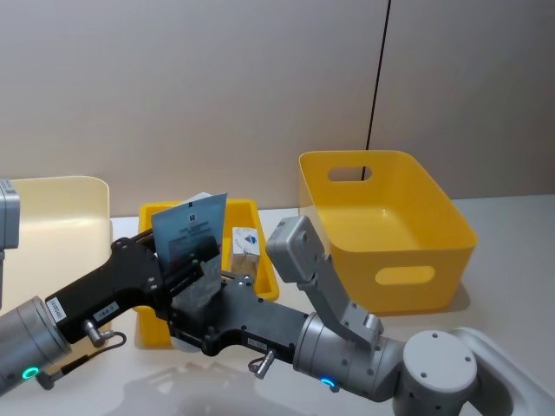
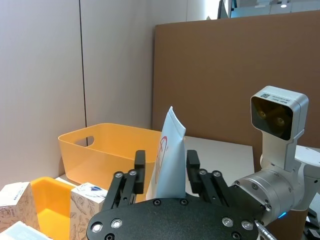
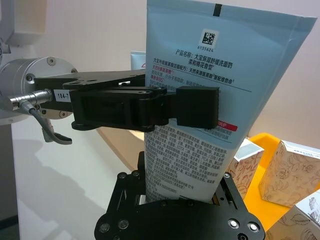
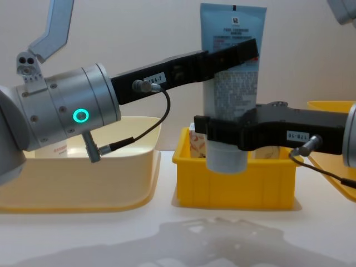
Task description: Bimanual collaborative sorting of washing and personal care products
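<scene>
**White desk (image 4: 167,239), tube (image 4: 233,22) held upright**

Right pincer (image 4: 225,133) pinches it by the cap end, over the small yellow bin (image 4: 233,192) holding patterned cartons (image 3: 295,167). Left pincer (image 2: 166,162) straddles the upper half, can't tell if it's clamped. Bigger yellow bin (image 1: 360,155) sits at its 2 o'clock.

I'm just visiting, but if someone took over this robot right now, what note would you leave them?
Right gripper shut on the pale-blue tube near its cap end.
Left gripper around the tube's upper part, grip unclear.
Tube upright in front of the small yellow bin, where white cartons sit.
Done: tube raised.
Left: likely finish the handover, bin the tube, then sort the cartons.
</scene>
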Action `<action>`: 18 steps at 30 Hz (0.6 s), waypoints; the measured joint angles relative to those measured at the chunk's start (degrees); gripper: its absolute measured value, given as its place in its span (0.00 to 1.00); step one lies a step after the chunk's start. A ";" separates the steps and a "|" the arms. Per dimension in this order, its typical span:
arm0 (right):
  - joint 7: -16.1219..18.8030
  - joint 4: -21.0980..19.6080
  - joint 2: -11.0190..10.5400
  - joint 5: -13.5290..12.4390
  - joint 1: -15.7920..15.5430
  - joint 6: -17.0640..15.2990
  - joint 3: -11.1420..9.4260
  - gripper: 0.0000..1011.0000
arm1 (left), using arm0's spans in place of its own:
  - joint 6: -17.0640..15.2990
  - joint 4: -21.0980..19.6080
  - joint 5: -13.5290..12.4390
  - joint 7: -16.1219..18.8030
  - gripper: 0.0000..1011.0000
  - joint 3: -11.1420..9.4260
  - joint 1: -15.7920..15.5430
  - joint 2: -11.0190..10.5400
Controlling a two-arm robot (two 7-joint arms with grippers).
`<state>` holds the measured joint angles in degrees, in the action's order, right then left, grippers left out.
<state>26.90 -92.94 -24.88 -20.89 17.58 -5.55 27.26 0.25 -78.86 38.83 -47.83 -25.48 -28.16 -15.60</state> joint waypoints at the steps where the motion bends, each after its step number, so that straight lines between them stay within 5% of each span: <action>1: -0.01 0.01 0.01 0.02 0.01 0.00 0.01 0.54 | 0.00 0.00 0.00 0.00 0.52 0.00 0.00 0.00; 18: -1.98 -1.08 -0.31 0.30 -1.27 -0.07 -1.33 0.46 | 0.00 0.00 0.00 0.00 0.99 0.00 0.00 0.03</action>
<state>24.92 -94.02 -25.19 -20.59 16.31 -5.62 25.93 0.25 -78.86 38.83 -47.84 -25.48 -28.16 -15.57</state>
